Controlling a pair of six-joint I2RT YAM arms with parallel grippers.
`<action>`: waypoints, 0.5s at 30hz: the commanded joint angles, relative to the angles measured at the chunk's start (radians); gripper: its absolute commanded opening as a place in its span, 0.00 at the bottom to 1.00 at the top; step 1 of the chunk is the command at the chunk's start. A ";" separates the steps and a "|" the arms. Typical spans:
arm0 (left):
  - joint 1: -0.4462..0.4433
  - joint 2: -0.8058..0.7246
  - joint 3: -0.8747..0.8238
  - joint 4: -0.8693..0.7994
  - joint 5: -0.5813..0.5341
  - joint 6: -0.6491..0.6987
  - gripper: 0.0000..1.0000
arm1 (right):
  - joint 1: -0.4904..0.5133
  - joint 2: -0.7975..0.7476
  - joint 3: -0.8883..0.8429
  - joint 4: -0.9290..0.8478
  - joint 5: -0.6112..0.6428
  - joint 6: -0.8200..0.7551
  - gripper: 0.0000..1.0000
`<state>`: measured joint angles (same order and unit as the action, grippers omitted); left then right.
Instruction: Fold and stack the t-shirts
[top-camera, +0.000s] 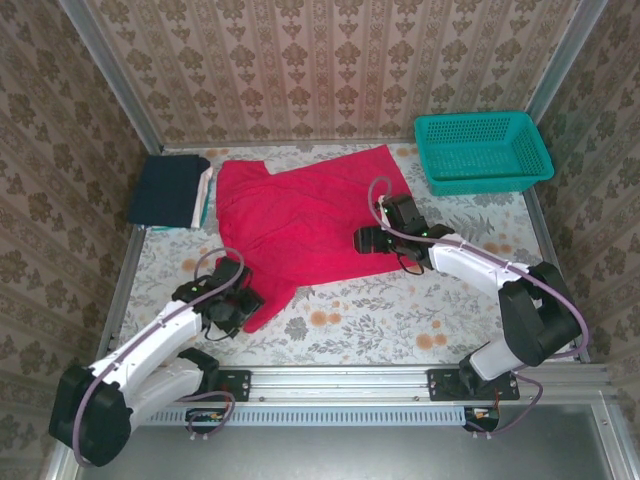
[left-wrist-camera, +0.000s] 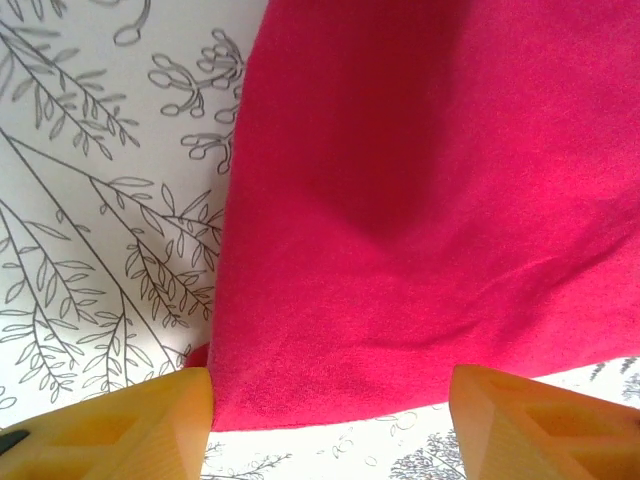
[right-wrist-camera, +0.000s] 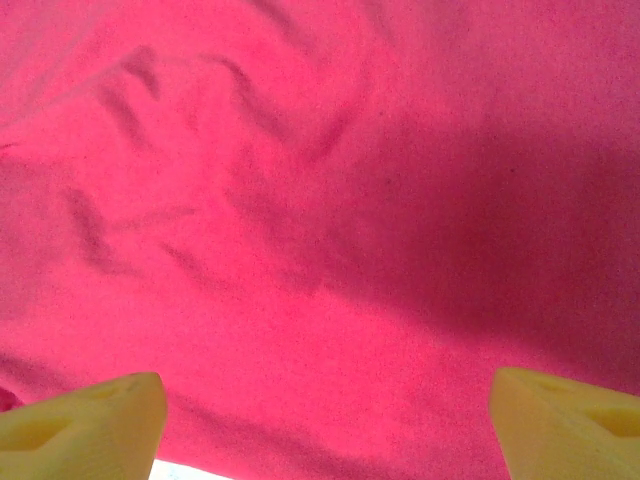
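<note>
Two end effectors, both mine, both at the red tee (top-camera: 300, 215). It lies spread across the middle of the counter (top-camera: 400, 320), rumpled and a little skewed.

My left end effector (top-camera: 228, 302) sits at the tee's near left tip, the part that trails toward my bases. On my left wrist view the left end effector (left-wrist-camera: 330, 425) is spread wide, with the tee's edge (left-wrist-camera: 420, 200) lying flat between its yellow fingers (left-wrist-camera: 130, 425). Nothing is pinched.

My right end effector (top-camera: 372, 240) is over the tee's near right edge. Up close, the right end effector (right-wrist-camera: 320, 420) has its fingers (right-wrist-camera: 90, 425) far apart too, just above creased red cloth (right-wrist-camera: 300, 200). It is open and holds nothing.

Just beside the tee's far left corner sits the folded stack (top-camera: 172, 190), dark navy on top with white and teal edges peeking out. Beyond the tee's far right corner, apart from it, stands the teal mesh basket (top-camera: 480, 150).
</note>
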<state>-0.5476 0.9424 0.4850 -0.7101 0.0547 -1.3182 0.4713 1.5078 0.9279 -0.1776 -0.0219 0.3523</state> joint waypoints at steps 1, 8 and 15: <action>-0.032 0.026 -0.044 0.019 -0.019 -0.119 0.54 | -0.009 0.019 0.022 0.015 0.047 0.008 0.84; -0.166 0.013 -0.062 0.070 -0.025 -0.255 0.00 | -0.045 0.087 0.071 0.030 0.025 0.011 0.82; -0.346 -0.004 0.026 -0.015 -0.070 -0.355 0.00 | -0.046 0.122 0.090 0.074 -0.024 0.014 0.82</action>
<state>-0.8440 0.9466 0.4587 -0.6670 0.0177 -1.5780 0.4252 1.6119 0.9943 -0.1410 -0.0143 0.3527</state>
